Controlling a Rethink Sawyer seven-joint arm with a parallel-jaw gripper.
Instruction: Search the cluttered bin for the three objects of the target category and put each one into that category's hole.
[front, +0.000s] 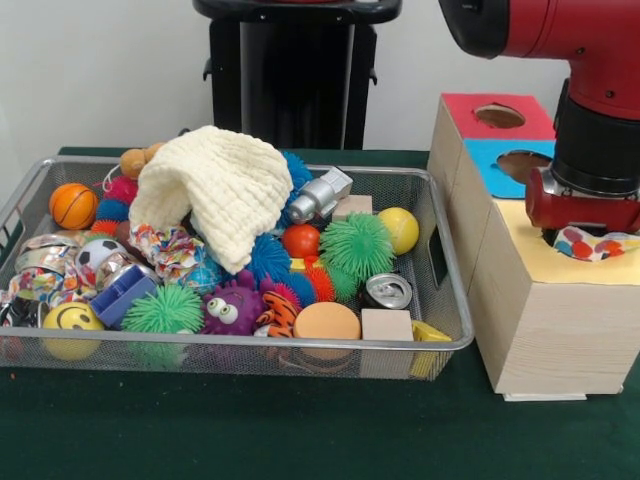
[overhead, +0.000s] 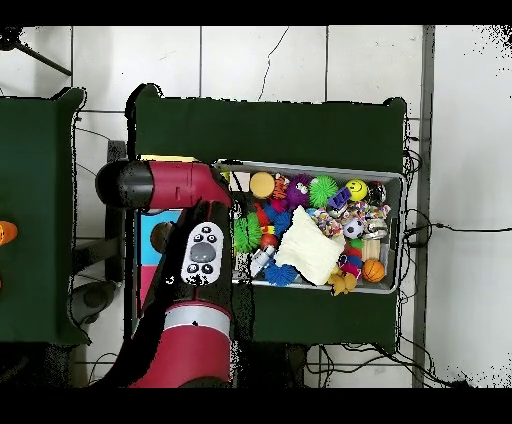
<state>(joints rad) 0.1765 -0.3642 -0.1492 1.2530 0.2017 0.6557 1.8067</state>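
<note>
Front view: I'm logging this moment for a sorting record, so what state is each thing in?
Gripper: over the yellow hole, fingers hidden.
Patterned cloth: hanging at the gripper, at the yellow panel.
Red hole: open, nothing in it visible.
Blue hole: open, partly behind the arm.
Cream cloth: draped over toys.
Can: standing upright.
Wire bin: full.

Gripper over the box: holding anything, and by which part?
Likely yes: a polka-dot fabric piece hangs under the gripper over the wooden box's yellow section. The jaws are hidden, so the hold point cannot be told.
</note>
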